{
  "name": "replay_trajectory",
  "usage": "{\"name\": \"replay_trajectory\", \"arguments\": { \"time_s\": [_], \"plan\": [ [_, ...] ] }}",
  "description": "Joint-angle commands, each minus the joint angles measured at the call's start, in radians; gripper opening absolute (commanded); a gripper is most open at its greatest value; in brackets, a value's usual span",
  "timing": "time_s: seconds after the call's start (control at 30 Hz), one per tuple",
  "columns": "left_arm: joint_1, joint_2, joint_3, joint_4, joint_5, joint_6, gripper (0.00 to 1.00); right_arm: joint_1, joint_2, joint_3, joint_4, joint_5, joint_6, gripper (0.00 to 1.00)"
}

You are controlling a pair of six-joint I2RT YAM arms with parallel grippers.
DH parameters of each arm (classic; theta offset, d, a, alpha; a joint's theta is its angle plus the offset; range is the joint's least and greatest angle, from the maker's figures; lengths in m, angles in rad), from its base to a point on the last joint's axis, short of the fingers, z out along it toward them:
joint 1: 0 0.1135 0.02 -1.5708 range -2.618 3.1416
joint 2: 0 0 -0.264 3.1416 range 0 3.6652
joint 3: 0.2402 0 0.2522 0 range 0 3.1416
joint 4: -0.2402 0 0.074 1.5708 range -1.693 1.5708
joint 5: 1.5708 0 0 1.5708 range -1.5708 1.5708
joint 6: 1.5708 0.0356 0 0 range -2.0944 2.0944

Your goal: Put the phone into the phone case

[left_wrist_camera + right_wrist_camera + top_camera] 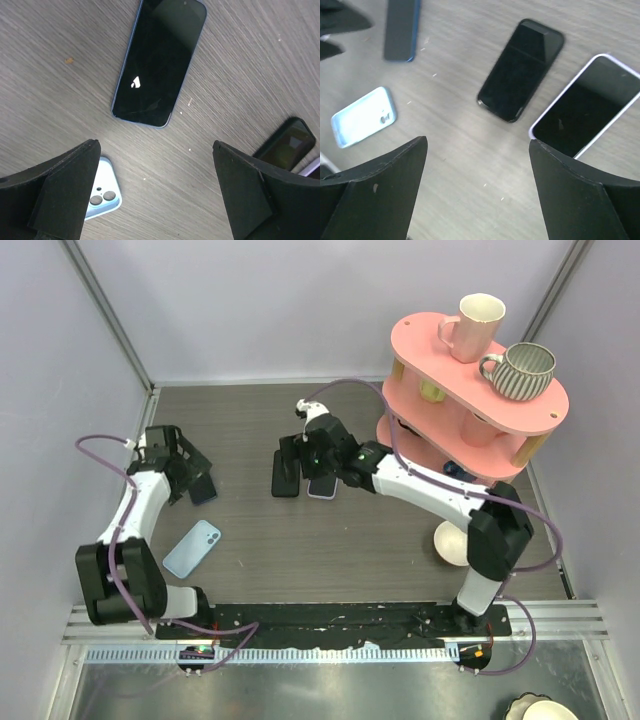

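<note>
Left gripper (156,160) hangs with its fingers spread wide and nothing between them, aimed at the dark glass-fronted phone with blue sides (160,62). The phone lies flat, screen up, near the left edge of the dark wood-grain worktop (400,560), about midway back. The left arm runs folded along that edge, which looks like lining up for a pick. The pale blue plastic phone case (192,548) lies near the phone, toward the near edge and not touching it. The right gripper (477,145), likewise spread and empty, hovers mid-worktop over a black handset (520,70) and a lilac-rimmed one (587,107), its arm stretched leftward, on the move.
</note>
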Motion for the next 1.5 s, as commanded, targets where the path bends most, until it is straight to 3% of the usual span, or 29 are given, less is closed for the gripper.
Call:
{"name": "replay_trajectory", "arguments": {
  "time_s": [0.0, 0.1, 0.23, 0.4, 0.5, 0.6, 0.67, 0.8, 0.9, 1.2, 1.47],
  "plan": [
    [0.018, 0.079, 0.072, -0.076, -0.038, 0.038, 1.00, 0.032, -0.118, -0.116, 0.092, -0.036, 0.049, 0.89],
    [0.021, 0.076, 0.034, -0.214, -0.119, -0.094, 1.00, 0.038, -0.191, -0.194, 0.132, -0.034, 0.065, 0.90],
    [0.018, -0.034, -0.107, -0.190, -0.041, -0.200, 0.94, 0.039, -0.255, -0.239, 0.144, -0.005, 0.056, 0.90],
    [-0.026, -0.222, -0.225, -0.176, -0.086, -0.321, 0.87, 0.038, -0.302, -0.280, 0.124, 0.010, 0.039, 0.90],
    [-0.103, -0.276, -0.224, -0.139, -0.066, -0.245, 0.85, 0.038, -0.331, -0.314, 0.130, 0.022, 0.034, 0.90],
    [-0.279, -0.278, -0.155, -0.191, -0.180, -0.156, 0.84, 0.038, -0.342, -0.323, 0.133, 0.021, 0.034, 0.91],
    [-0.316, -0.267, -0.135, -0.249, -0.248, -0.181, 0.86, 0.038, -0.348, -0.321, 0.132, 0.018, 0.036, 0.91],
    [-0.316, -0.244, -0.173, -0.239, -0.163, -0.238, 0.84, 0.038, -0.373, -0.323, 0.132, 0.018, 0.039, 0.91],
    [-0.315, -0.214, -0.213, -0.190, -0.191, -0.215, 0.84, 0.038, -0.402, -0.337, 0.130, 0.027, 0.042, 0.91],
    [-0.315, -0.033, -0.121, -0.154, -0.186, 0.082, 0.87, 0.038, -0.474, -0.401, 0.130, 0.070, 0.033, 0.93],
    [-0.315, -0.017, -0.187, -0.094, -0.027, 0.087, 0.73, 0.038, -0.483, -0.386, 0.130, 0.078, 0.020, 0.94]
  ]
}}
